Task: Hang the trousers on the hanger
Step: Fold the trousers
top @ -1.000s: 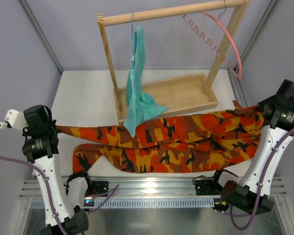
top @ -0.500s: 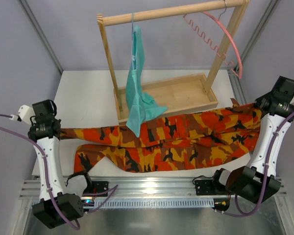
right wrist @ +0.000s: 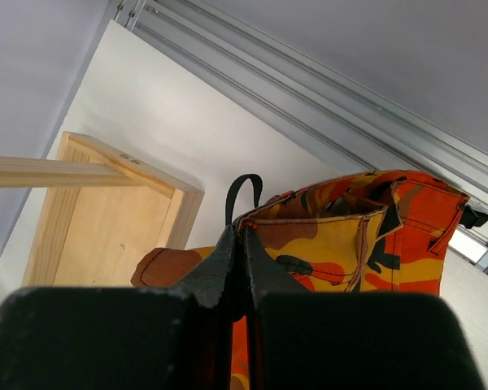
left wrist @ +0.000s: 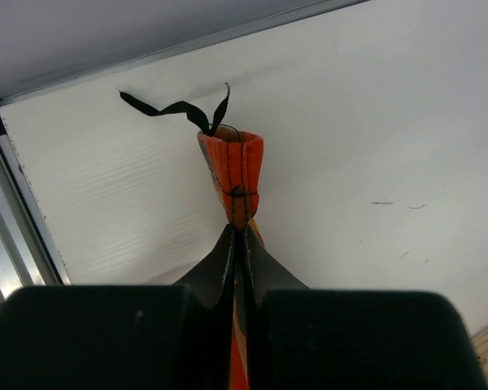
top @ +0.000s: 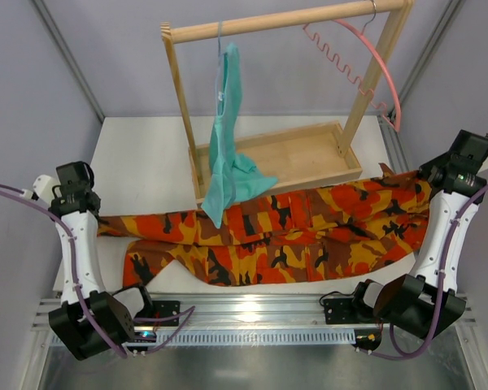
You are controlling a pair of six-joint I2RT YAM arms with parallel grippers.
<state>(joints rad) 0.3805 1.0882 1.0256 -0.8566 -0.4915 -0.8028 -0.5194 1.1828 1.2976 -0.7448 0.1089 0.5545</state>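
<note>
Two edges of trousers (top: 293, 236) pinched, left hand (left wrist: 238, 236), right hand (right wrist: 242, 242)

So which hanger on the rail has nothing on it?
The pink hanger with the wavy bar, on the right; the thin hanger left of it carries the teal garment.

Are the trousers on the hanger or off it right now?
Off. The trousers stretch out over the table, while the hanger hangs bare from the rail.

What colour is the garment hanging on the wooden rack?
The garment is teal; clearest in the top external view.
</note>
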